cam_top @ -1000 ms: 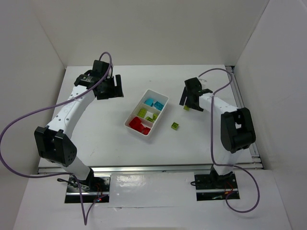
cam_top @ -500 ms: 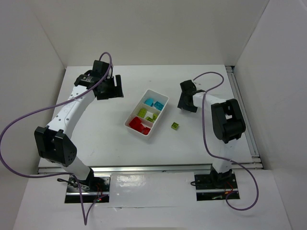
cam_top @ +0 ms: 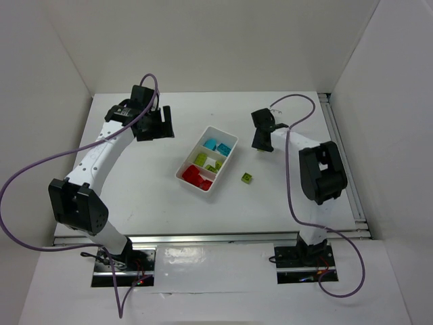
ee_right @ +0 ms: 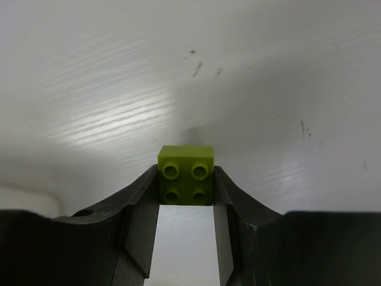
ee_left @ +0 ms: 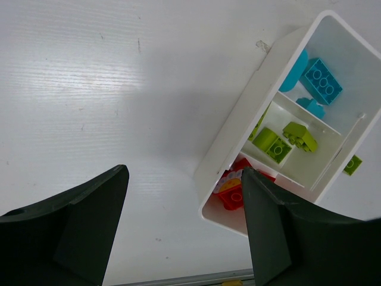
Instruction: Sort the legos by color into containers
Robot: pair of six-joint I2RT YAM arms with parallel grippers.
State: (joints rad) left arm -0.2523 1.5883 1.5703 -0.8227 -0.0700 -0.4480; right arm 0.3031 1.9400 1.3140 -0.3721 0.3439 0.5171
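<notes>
In the right wrist view my right gripper (ee_right: 185, 186) is shut on a yellow-green lego (ee_right: 186, 159), studs facing the camera, low over the table. From above, that gripper (cam_top: 261, 141) is right of the white tray (cam_top: 226, 161) and hides most of its brick. The tray's three containers hold cyan legos (cam_top: 218, 145), yellow-green legos (cam_top: 208, 161) and red legos (cam_top: 196, 177). One more yellow-green lego (cam_top: 247, 178) lies on the table just right of the tray. My left gripper (cam_top: 154, 124) hangs open left of the tray, with nothing between its fingers (ee_left: 89, 226).
White walls close in the table on the left, back and right. A metal rail (cam_top: 345, 169) runs along the right edge. Purple cables loop off both arms. In the left wrist view the tray rim (ee_left: 238, 128) sits beside the right finger.
My right gripper has shut on the yellow-green lego that lay beside it and shifted slightly left and back. The left arm has not moved.
</notes>
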